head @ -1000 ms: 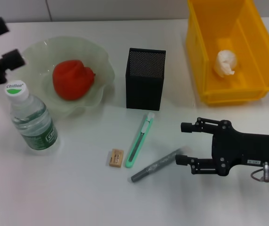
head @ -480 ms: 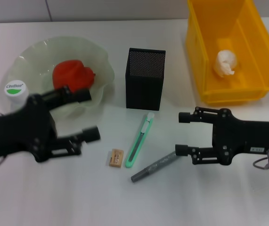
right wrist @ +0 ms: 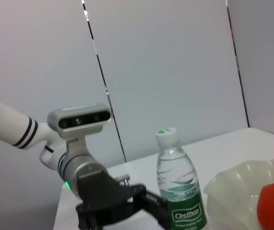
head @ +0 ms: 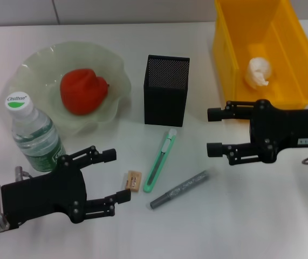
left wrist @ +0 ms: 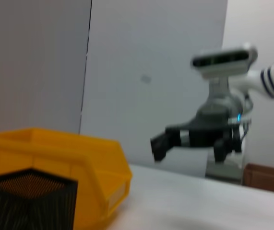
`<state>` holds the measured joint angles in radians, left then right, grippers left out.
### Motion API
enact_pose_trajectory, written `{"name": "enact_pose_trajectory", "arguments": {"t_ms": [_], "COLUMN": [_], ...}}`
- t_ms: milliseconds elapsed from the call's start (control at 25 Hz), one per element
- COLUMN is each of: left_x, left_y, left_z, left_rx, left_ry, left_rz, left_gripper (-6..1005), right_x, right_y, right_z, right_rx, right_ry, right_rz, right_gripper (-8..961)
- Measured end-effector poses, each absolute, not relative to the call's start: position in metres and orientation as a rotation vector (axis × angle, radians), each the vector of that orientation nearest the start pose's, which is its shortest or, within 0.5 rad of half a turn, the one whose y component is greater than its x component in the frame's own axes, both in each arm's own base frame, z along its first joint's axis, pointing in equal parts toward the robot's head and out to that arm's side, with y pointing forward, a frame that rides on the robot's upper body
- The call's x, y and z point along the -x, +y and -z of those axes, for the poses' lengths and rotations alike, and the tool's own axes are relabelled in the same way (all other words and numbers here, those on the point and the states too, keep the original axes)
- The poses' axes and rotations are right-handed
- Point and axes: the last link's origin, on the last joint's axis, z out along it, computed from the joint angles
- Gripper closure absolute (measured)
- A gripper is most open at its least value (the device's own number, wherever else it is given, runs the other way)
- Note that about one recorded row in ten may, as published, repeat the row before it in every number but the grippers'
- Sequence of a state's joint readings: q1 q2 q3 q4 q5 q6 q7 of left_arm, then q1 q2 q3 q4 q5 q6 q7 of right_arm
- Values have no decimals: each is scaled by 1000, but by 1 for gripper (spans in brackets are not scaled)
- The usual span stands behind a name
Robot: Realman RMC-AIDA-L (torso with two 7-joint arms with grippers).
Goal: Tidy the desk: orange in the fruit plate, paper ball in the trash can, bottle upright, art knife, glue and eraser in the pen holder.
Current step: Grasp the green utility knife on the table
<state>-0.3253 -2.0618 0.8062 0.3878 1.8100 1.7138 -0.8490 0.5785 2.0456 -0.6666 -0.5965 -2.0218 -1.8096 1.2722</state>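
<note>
On the white desk [head: 283,216] we see the orange [head: 82,90] already sitting in the pale green fruit plate [head: 113,65], far left of centre. Paper ball [head: 258,72] lies inside the yellow bin [head: 234,65] at the far right, which serves as the trash can. Water bottle [head: 34,133] stands upright with its cap on, just in front of the plate, touching or nearly touching its rim.

Black mesh pen holder [head: 166,90] stands mid-desk between plate and bin; we cannot see into it from the head view.

Still loose on the desk in front of the holder:
- green art knife [head: 159,161], lying lengthwise, its near end close to the eraser
- small tan eraser [head: 134,181], just left of the knife's near end
- grey glue stick [head: 179,189], lying diagonally, right of the knife and apart from it

Left gripper [head: 113,175] is low at the near-left, fingers spread wide and holding nothing; its lower fingertip sits right beside the eraser, and we can't tell whether it touches.

Right gripper [head: 213,132] is at the right, in front of the bin, fingers spread and empty, pointing toward the knife, above the glue stick and apart from it.

Left wrist view shows the bin, the holder's mesh top and the right gripper farther off. Right wrist view shows the bottle, part of the plate with the orange, and the left gripper beside the bottle.
</note>
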Motion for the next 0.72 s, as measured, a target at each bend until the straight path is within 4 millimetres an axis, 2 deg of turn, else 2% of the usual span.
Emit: {"name": "enact_pose_trajectory", "arguments": {"t_ms": [160,440,720], "left_x": [302,308,308], "left_y": [232,230,230], "left_z": [36,38,39], "left_rx": [2727,2727,2728], "left_ry": [-370,-392,-393], "left_rz": [932,883,881], "left_gripper": [155,153,154], "right_x": [-230,-203,-187], "right_y": [317,333,343], "right_z": [-10,-14,-12], "right_rx": [2987,3155,3216], "right_ry": [395,379,306], "right_rz": [-805,-486,-317], "right_gripper": [158,159,160]}}
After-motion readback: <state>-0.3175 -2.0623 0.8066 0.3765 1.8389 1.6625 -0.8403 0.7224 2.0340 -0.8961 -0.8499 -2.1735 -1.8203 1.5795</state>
